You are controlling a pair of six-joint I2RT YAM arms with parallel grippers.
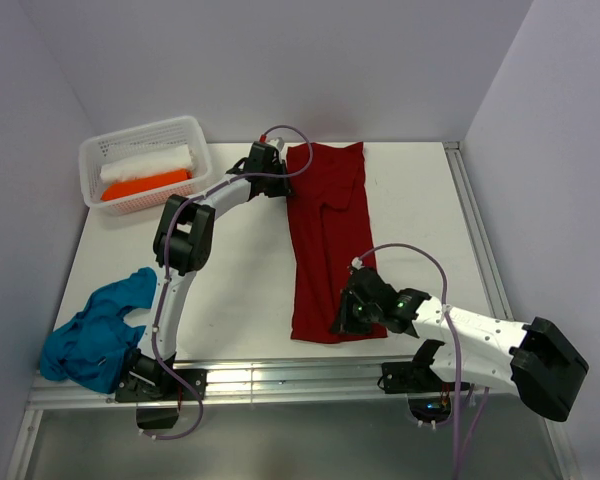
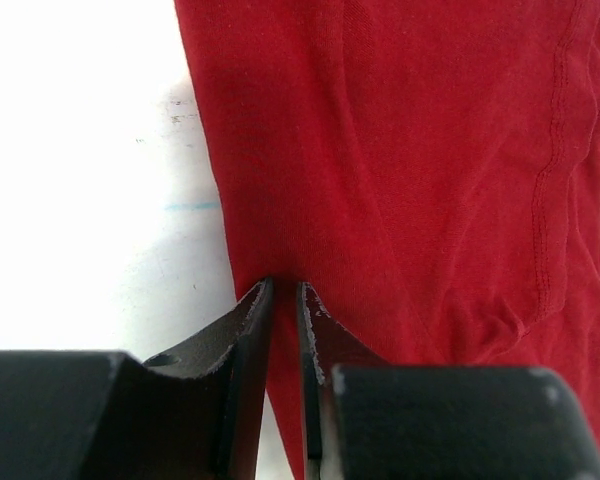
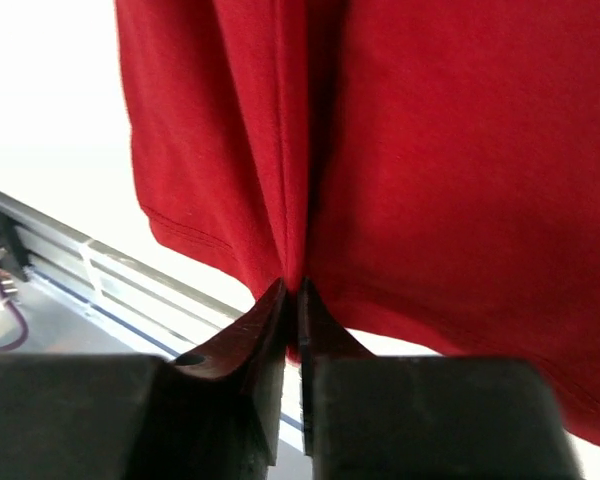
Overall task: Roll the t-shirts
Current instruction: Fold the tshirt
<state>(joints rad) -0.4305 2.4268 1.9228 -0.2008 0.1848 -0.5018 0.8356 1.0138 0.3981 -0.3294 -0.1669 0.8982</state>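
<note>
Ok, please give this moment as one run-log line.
left end effector: nearly shut at dark red t-shirt, left edge | right end effector: shut on near hem | teal t-shirt: heaped

red t-shirt: long flat strip, mid-table | teal t-shirt: heap, near-left

A white table stands between pale lilac walls, evenly lit.

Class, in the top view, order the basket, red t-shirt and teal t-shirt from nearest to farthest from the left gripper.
1. Red t-shirt, touching it, table middle.
2. Basket, far left corner.
3. Teal t-shirt, near left edge.
</note>
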